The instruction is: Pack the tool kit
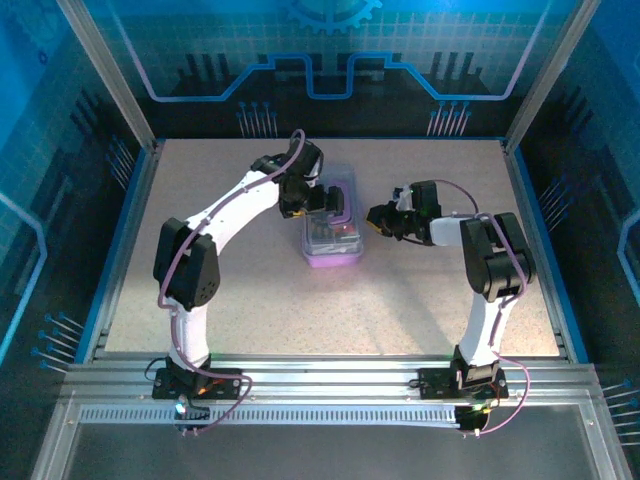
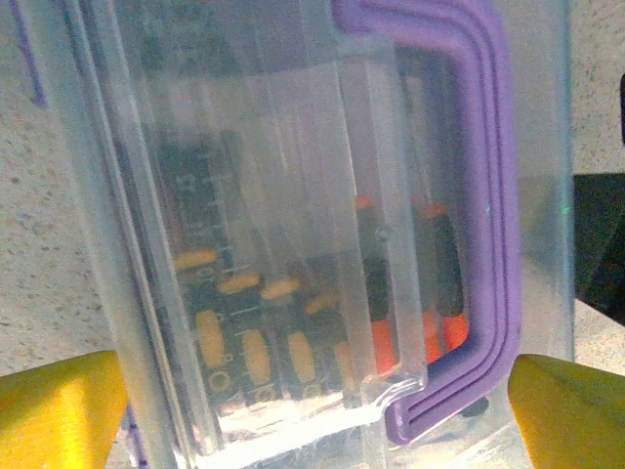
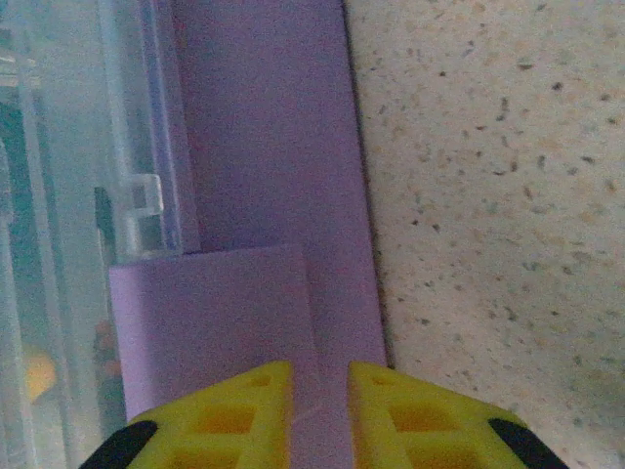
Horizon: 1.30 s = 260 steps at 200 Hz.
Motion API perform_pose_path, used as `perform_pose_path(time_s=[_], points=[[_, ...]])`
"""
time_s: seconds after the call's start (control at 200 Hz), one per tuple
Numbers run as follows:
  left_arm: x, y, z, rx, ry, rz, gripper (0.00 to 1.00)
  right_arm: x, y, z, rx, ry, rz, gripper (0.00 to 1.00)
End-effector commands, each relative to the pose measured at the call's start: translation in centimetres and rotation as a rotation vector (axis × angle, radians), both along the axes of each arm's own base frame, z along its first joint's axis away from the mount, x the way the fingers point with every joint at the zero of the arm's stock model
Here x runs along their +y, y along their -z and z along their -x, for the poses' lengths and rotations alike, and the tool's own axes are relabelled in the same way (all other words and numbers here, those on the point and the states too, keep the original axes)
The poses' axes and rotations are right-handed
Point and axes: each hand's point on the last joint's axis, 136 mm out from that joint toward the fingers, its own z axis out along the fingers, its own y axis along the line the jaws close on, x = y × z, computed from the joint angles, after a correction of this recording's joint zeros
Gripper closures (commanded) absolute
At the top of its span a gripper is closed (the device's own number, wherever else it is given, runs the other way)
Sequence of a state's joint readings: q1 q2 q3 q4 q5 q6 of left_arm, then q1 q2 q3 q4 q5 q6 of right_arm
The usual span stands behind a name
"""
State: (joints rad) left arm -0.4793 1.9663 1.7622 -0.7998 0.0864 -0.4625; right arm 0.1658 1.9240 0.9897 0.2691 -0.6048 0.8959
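Note case [image 1: 335,240] at centre of table [image 1: 400,310], long axis near-to-far; left gripper [image 2: 312,410] spread wide astride it, right gripper [image 3: 320,410] barely parted alongside.

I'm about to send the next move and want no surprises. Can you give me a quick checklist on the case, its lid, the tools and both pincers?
1. Screwdrivers inside the case: ok, orange and yellow handles show through the lid.
2. Clear lid down over the case: ok. Latched: cannot tell.
3. Left pincer open: ok, fingers wide apart, one at each side of the lid.
4. Right pincer empty: ok, jaws slightly apart, nothing between them, beside the case's purple wall.
5. Case flat on the table: ok.
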Motion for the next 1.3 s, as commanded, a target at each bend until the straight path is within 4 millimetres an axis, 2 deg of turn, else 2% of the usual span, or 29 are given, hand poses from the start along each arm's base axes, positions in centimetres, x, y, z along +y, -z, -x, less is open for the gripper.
perform_pose_path(time_s=[0.0,0.105,0.175,0.245,0.31,0.345,0.385,0.485,0.53,0.59,0.645,0.7,0.715,0.8,1.0,1.126,1.241,1.296], points=[[2.5,-5.4,-0.6,-0.123,-0.016,-0.02,0.01,-1.9,-3.8,-0.5,-0.07,0.015,0.064,0.73],[4.6,-10.0,-0.7,-0.236,-0.035,-0.016,0.01,-3.7,-6.7,-0.4,-0.119,0.043,0.149,0.67],[5.2,-12.7,0.6,-0.329,-0.017,-0.002,0.01,-4.9,-8.9,0.1,-0.169,0.064,0.205,0.63],[6.7,-14.7,2.3,-0.439,-0.041,-0.001,0.01,-5.8,-11.5,0.9,-0.247,0.077,0.253,0.53],[9.2,-15.3,4.0,-0.515,-0.105,-0.046,0.01,-6.2,-14.4,2.0,-0.338,0.073,0.296,0.32],[10.8,-15.4,4.8,-0.56,-0.152,-0.083,0.01,-6.5,-15.8,2.7,-0.385,0.075,0.328,0.02],[12.6,-15.3,5.7,-0.617,-0.198,-0.123,0.01,-6.8,-17.4,3.6,-0.434,0.085,0.379,0.0],[15.9,-13.6,7.1,-0.758,-0.26,-0.214,0.01,-6.6,-20.9,5.7,-0.555,0.086,0.531,0.0],[16.3,-12.6,7.3,-0.862,-0.209,-0.263,0.01,-7.0,-21.6,6.5,-0.582,0.133,0.618,0.0],[16.9,-10.1,7.7,-0.937,-0.121,-0.344,0.01,-7.3,-22.1,7.1,-0.664,0.159,0.755,0.0],[19.2,-7.8,7.8,-0.936,-0.147,-0.419,0.01,-7.0,-22.1,7.3,-0.789,0.104,0.88,0.0],[21.0,-5.2,7.8,-0.889,-0.178,-0.403,0.01,-7.1,-22.5,7.4,-0.899,0.106,0.956,0.0],[21.3,-4.5,7.8,-0.875,-0.18,-0.391,0.01,-7.3,-21.7,7.5,-0.904,0.103,0.976,0.0],[22.8,-1.5,7.5,-0.841,-0.217,-0.319,0.0,-7.5,-20.7,7.6,-0.978,0.093,1.032,0.0],[26.6,1.7,7.1,-0.924,-0.363,-0.284,0.01,-6.9,-18.9,7.5,-1.01,0.05,1.03,0.0],[25.9,1.9,5.5,-0.969,-0.339,-0.194,0.01,-6.6,-17.2,7.3,-1.025,0.035,1.021,0.0],[25.9,4.6,4.0,-0.958,-0.327,-0.199,0.01,-6.9,-16.3,7.1,-1.037,0.046,1.018,0.0],[25.2,4.9,3.5,-0.964,-0.277,-0.184,0.01,-7.2,-16.0,7.1,-1.047,0.052,1.022,0.0]])
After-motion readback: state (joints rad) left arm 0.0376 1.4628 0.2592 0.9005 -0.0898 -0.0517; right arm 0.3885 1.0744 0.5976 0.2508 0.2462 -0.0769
